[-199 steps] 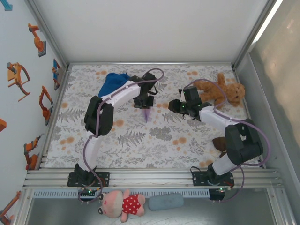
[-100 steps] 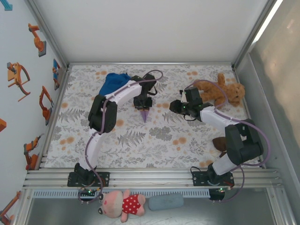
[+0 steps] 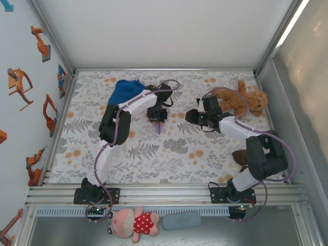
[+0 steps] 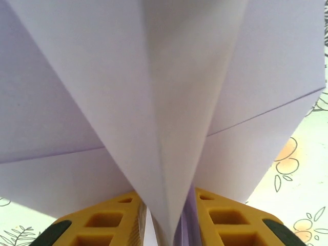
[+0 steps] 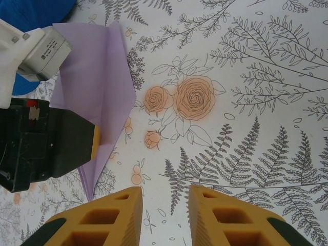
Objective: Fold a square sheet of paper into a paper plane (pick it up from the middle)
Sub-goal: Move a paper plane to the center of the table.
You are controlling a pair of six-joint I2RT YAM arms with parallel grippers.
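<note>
The paper plane (image 3: 159, 125) is in the far middle part of the counter (image 3: 169, 159). It is a slim lavender dart, and its pointed tip is directed to the near edge. In the left wrist view the plane (image 4: 169, 102) is very close to the camera, with the centre ridge going down between the two yellow fingers (image 4: 107, 225). The left end effector (image 3: 157, 115) is opening around this centre fold from above, at the wide back end of the plane. I cannot tell if the tip touches the floral cloth or is a little above it.

The right end effector (image 3: 190, 117) is near the plane, on its right side, and does not touch it. Its fingers (image 5: 118, 215) are apart, with only the flower pattern between them, and the plane (image 5: 102, 97) lies ahead at the left.

A blue cap (image 3: 124, 89) lies behind the left arm. A brown teddy bear (image 3: 243, 100) lies at the far right.
</note>
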